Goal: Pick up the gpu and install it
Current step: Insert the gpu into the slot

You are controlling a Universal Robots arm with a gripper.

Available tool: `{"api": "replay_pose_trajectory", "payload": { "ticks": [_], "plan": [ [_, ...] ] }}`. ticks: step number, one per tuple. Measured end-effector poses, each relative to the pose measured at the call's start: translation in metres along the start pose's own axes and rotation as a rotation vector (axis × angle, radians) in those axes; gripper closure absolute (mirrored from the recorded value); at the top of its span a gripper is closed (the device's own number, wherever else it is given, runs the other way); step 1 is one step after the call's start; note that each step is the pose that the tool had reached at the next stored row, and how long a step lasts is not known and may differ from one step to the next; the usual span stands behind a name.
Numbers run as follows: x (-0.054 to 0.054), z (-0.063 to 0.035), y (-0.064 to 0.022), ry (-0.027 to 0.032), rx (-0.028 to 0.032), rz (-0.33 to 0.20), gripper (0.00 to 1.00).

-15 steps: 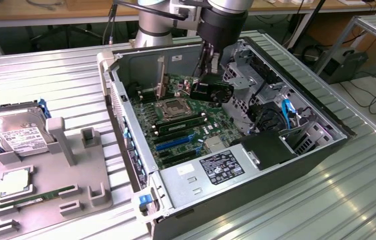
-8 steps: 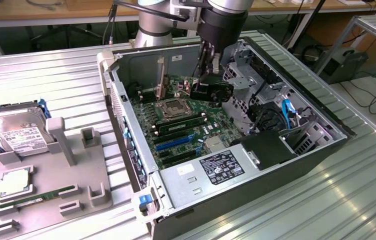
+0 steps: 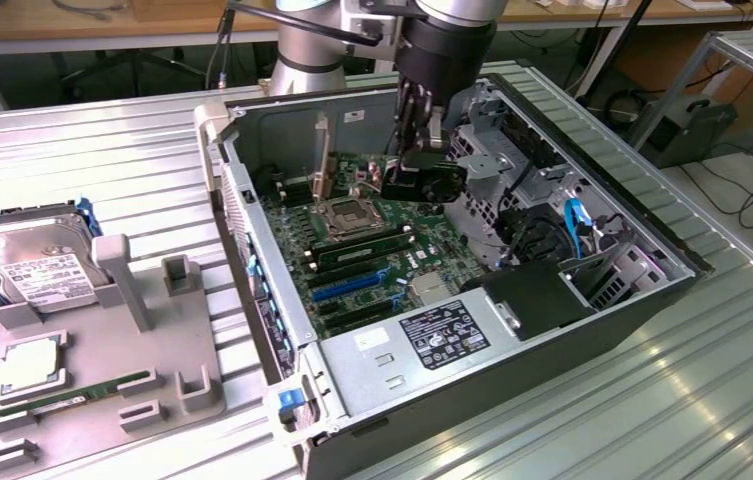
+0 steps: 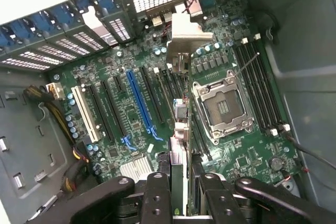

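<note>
GPU point(image 4: 178, 129) was edge-on between the gripper point(image 4: 179, 182) fingers, clamped on the card, silver bracket end point(image 4: 185, 38) pointing toward the rear slot grilles. In the exterior view the gripper point(image 3: 416, 150) sat inside the open PC case point(image 3: 510, 330), with the card's black fan point(image 3: 432, 180) hanging below the fingers over the motherboard point(image 3: 363, 265).

Surroundings, wrist view:
- empty CPU socket point(image 4: 223, 103) just beside the card on one side, RAM slots point(image 4: 260, 85) beyond it
- blue PCIe slot point(image 4: 140, 103) and black slots on the other side, white slot point(image 4: 86, 114) further out
- card hung over the gap between the black slots and the socket; can't tell whether its edge touched a slot
- thin dark wire point(image 4: 310, 153) ran across the board corner near the RAM slots
- yellow/black cable bundle point(image 4: 58, 124) along the case wall, well apart from the card

Exterior view:
- drive cage point(image 3: 510, 160) with blue cable point(image 3: 574, 225) close on the exterior view's right of the gripper
- PSU point(image 3: 443, 335) at the near end of the case
- grey parts tray point(image 3: 96, 370) on the exterior view's left, holding hard drive point(image 3: 32, 270), CPU point(image 3: 36, 360) and green memory stick point(image 3: 69, 395)
</note>
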State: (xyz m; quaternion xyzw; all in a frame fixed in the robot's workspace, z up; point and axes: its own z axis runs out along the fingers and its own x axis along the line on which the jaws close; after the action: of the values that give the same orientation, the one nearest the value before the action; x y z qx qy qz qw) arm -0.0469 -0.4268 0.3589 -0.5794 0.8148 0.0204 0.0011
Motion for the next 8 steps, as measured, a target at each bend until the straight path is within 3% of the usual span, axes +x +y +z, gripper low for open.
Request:
{"api": "replay_pose_trajectory", "payload": {
  "ticks": [8],
  "plan": [
    [0.0,0.0,0.0,0.002,-0.0016,-0.064,0.74]
  ]
}}
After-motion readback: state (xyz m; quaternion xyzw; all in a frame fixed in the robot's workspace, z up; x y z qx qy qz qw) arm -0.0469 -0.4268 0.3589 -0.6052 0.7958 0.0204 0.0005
